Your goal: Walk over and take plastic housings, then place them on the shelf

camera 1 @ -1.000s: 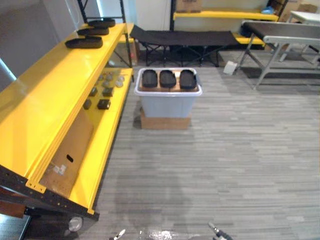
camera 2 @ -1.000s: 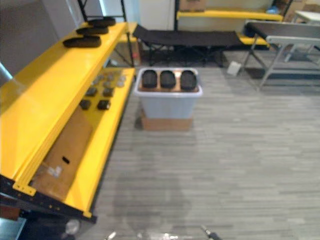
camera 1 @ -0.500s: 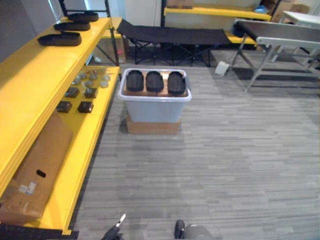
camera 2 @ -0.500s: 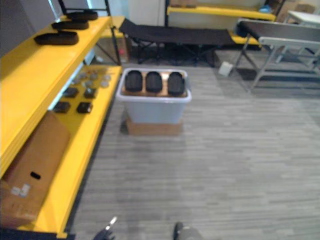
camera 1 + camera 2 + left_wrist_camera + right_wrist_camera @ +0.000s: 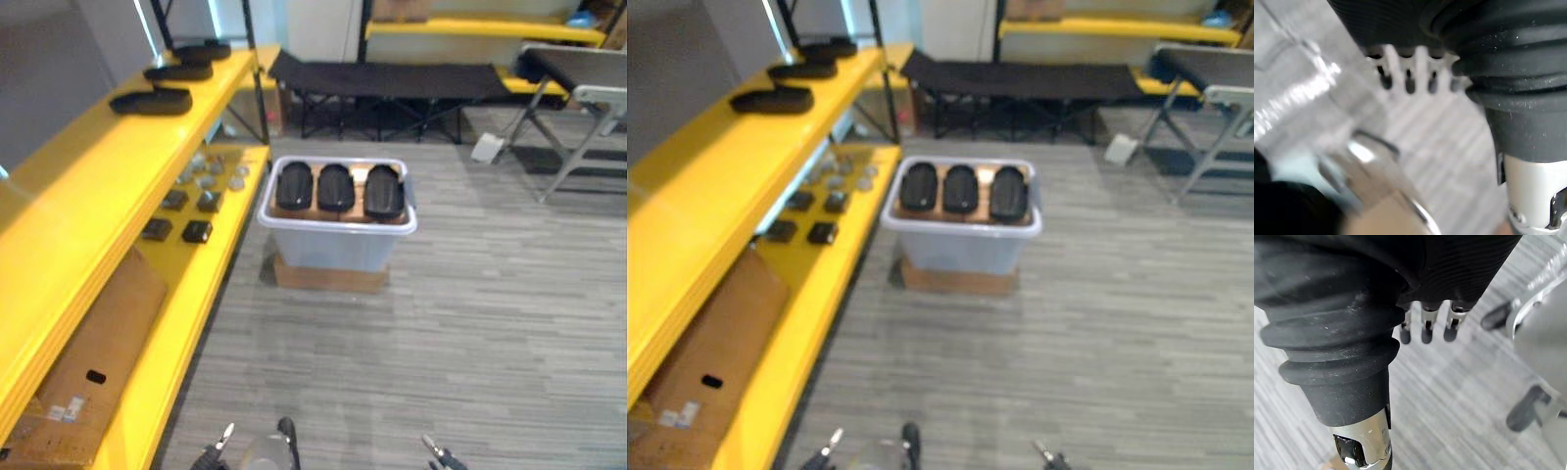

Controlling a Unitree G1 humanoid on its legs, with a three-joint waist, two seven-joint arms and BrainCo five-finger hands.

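Three black oval plastic housings (image 5: 334, 186) side by side in pale grey plastic tub (image 5: 333, 245). Tub sits on flat brown cardboard base (image 5: 328, 277) on grey plank floor (image 5: 490, 323), just beside yellow metal shelf (image 5: 78, 196). Three more such housings (image 5: 151, 101) in row on top deck, far end. Small dark parts (image 5: 197, 232) and big cardboard carton (image 5: 93, 357) on lower deck. Left hand (image 5: 1398, 63) and right hand (image 5: 1426, 320) low over floor, well apart from tub, both slack and straight, holding nothing.

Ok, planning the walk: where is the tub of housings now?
In the left eye view the grey tub sits on a cardboard box on the floor ahead, just right of the yellow shelf, with three black housings across its top.
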